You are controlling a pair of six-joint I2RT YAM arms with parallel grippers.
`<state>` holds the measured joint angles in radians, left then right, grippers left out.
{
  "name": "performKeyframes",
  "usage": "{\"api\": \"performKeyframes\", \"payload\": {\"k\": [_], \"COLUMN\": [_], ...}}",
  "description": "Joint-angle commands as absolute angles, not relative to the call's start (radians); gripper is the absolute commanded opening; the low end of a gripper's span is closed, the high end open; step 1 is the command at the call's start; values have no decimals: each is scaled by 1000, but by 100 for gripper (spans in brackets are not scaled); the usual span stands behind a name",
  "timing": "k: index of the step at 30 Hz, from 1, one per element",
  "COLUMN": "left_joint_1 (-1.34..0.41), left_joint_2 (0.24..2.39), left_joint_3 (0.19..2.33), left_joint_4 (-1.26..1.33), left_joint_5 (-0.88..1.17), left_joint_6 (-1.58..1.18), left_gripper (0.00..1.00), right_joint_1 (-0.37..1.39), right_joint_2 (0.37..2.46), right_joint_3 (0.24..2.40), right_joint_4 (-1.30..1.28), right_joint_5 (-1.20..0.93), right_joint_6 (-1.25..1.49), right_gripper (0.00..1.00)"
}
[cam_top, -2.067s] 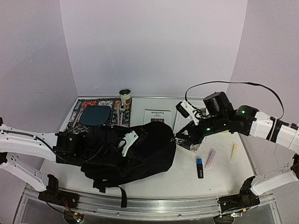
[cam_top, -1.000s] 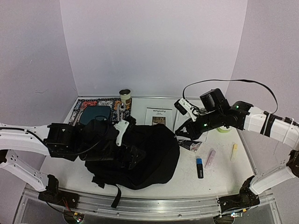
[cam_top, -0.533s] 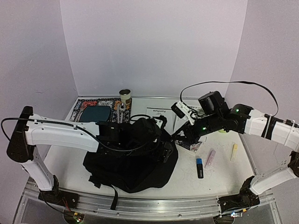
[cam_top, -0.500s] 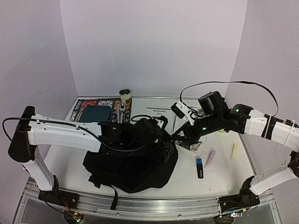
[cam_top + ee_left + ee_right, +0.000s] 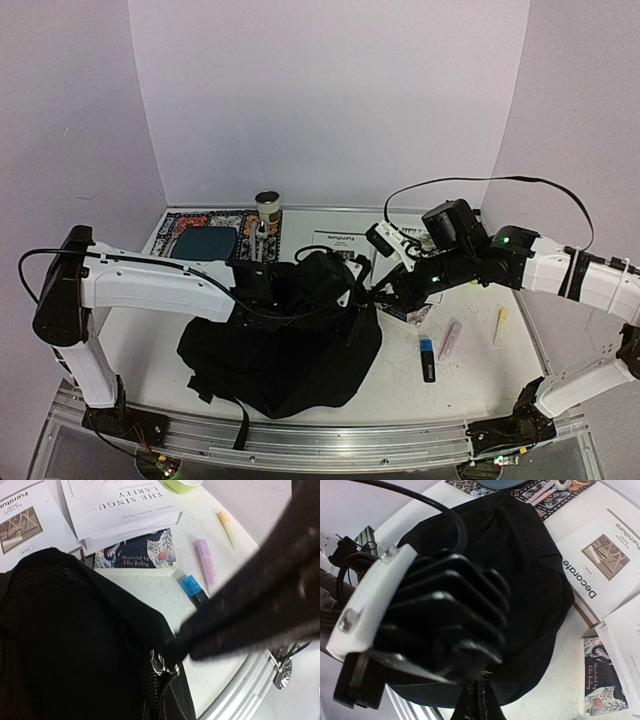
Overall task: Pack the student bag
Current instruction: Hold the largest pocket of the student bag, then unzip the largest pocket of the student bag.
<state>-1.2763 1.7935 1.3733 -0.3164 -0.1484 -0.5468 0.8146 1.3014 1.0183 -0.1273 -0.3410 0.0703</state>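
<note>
The bag [image 5: 290,350] was slumped at the middle of the table [image 5: 470,390]. The left gripper [image 5: 341,295] was clenched by the zip pull [image 5: 162,669], though a hold could not be told. The right gripper [image 5: 479,695] was pinched onto the bag's edge. Toward the table's back, books were marked "Decorate" [image 5: 605,565] and "THE SINGU / LARITY" [image 5: 120,505].

The left arm stretches low toward the right, and the left end effector [image 5: 345,290] seems closed, though largely hidden. The right arm bends inward, the right end effector [image 5: 477,700] pinched tight.

Left gripper [image 5: 345,291] and right gripper [image 5: 379,293] close together on the black student bag [image 5: 285,355] near the table's [image 5: 470,375] front edge
</note>
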Motion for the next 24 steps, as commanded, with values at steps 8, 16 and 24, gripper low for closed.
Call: {"api": "performKeyframes", "payload": {"k": [8,16,24], "left_joint_1": [-1327,-1389,-1444], "left_joint_2": [1495,1399,1324], "left_joint_3": [1140,1070,1028], "left_joint_4": [-313,-335,-379], "left_joint_5": [-17,26,16], "left_joint_6": [-527,-490,-475], "left_gripper": [0,0,0], "right_joint_1": [783,764,724], "right_joint_2": [1372,1489,1609], "right_joint_3": [1119,1214,1284], "right_joint_4": [-78,-78,-77], "right_joint_5": [-169,-154,-147], "right_joint_6": [46,27,8], "right_gripper": [0,0,0]}}
